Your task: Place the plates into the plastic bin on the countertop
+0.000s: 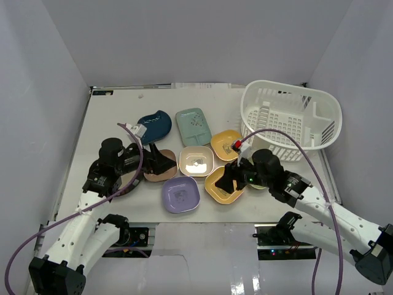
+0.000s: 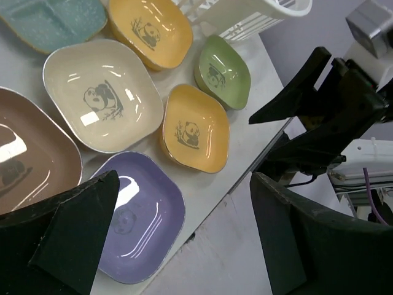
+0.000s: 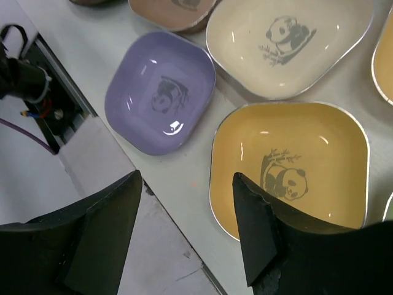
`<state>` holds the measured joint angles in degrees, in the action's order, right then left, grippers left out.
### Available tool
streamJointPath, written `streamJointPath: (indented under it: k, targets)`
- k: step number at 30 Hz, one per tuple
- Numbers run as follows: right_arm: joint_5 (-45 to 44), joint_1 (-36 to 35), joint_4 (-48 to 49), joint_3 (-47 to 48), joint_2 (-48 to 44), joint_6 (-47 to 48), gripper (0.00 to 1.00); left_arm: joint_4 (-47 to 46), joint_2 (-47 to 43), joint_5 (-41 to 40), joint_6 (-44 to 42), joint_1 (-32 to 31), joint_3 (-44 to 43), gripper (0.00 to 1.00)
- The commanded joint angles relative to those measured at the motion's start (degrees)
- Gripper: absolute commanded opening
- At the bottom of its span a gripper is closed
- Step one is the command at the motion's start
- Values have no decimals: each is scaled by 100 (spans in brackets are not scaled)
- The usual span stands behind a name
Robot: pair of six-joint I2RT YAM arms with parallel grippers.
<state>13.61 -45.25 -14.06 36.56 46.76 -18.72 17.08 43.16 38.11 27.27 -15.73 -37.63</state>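
Several small plates lie on the white countertop: dark teal leaf, pale green rectangular, two yellow, cream, pink-tan and lavender. The white slotted plastic bin stands at the far right with no plate in it. My left gripper is open and empty above the pink-tan plate and the lavender plate. My right gripper is open and empty. One of its fingers is over the near yellow plate, the other over the bare countertop beside it.
A small green plate lies by the right arm, between the near yellow plate and the bin. A round dark plate is mostly hidden under the left arm. White walls enclose the table on three sides.
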Motion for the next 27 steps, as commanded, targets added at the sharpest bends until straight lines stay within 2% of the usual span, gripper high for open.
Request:
streamJointPath:
  k: [1,4,10,13,16,20,23,27]
  targets:
    - [-1050,-641,-114,-131,192,141,67,628,96,-4,51,-10,-263,98]
    - [-1796,-1186,-26,-228,446,141,67,1235,131,-94,103,-18,-324,98]
    - [-2133,-1749,378,-333,1009,132,64,2026,281,522,156,-18,9,98]
    - [-2397,-2013,509,-412,1247,106,62,2781,316,40,-10,-18,19,98]
    - [-2512,-2163,606,-526,1458,18,60,3379,429,-566,-63,-18,-113,88]
    - [-2766,-2303,773,-562,1687,-26,59,3469,624,-945,7,-18,97,77]
    - [-3030,-2330,817,-536,1941,-18,56,3512,720,-1156,138,-18,238,72]
    - [-3057,-2409,975,-474,2327,9,50,3399,799,-1244,331,-18,308,71]
